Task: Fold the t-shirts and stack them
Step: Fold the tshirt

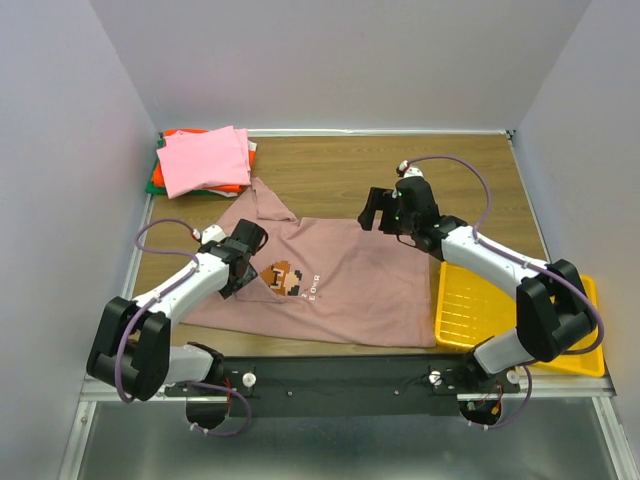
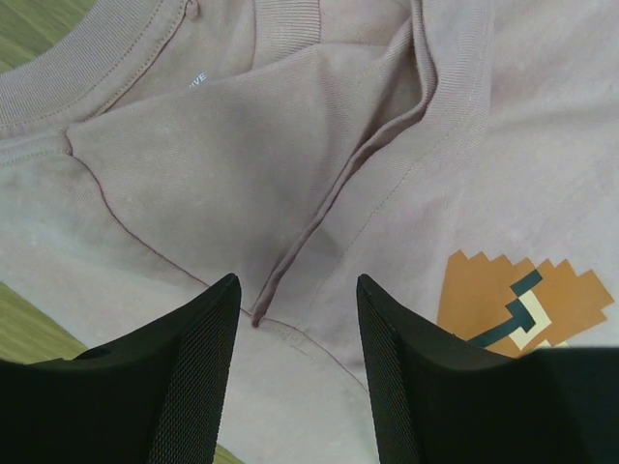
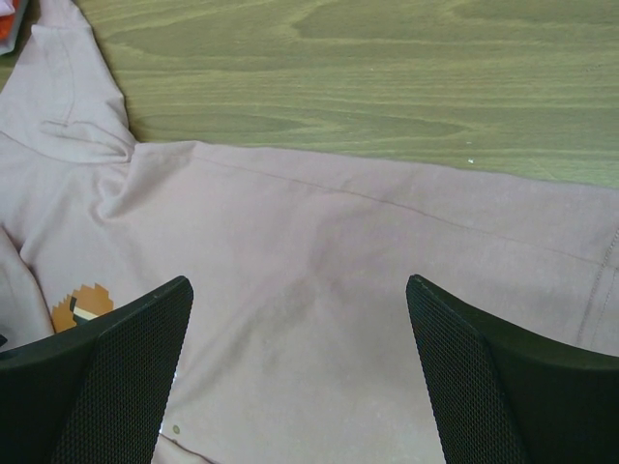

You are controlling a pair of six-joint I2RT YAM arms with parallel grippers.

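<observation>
Pile of folded tees (image 1: 203,162) done, well beyond left fingers (image 2: 189,387). Mauve tee (image 1: 340,285) lies unfolded on counter (image 1: 400,165) under both: left fingers apart astride a crease (image 2: 319,222), right fingers (image 3: 116,377) wide open, empty. Fold & stack to do.

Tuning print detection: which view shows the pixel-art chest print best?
Top external: most of the print shows, part hidden under a fold, on the mauve t-shirt. Left wrist gives it larger but cropped at the frame's lower right. Right wrist catches only an orange sliver at its left edge.
</observation>
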